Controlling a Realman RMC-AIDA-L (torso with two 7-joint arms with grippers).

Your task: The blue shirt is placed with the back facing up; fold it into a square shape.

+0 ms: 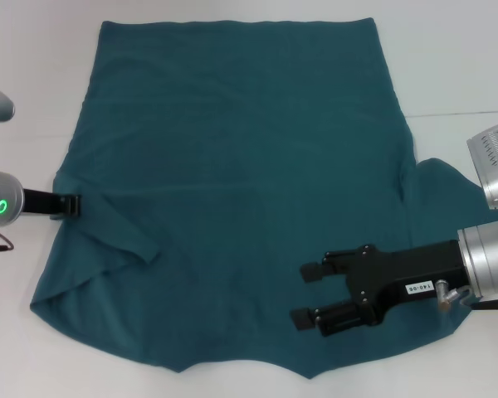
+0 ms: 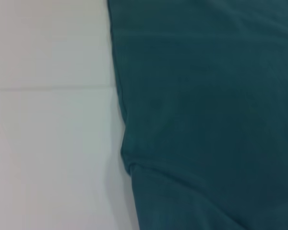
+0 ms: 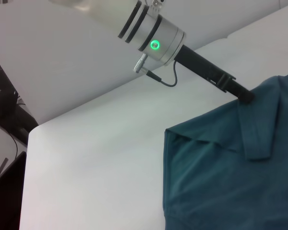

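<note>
While the shirt lies spread on the white surface, the left gripper sits at its left edge, jaws nearly shut on the cloth. Right gripper hovers over the near-right area, jaws spread.

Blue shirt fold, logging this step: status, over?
Left gripper at the blue shirt's left edge, by the folded-in sleeve. Right gripper open, above the near right part. Shirt flat on the white table. Nothing in the way.
</note>
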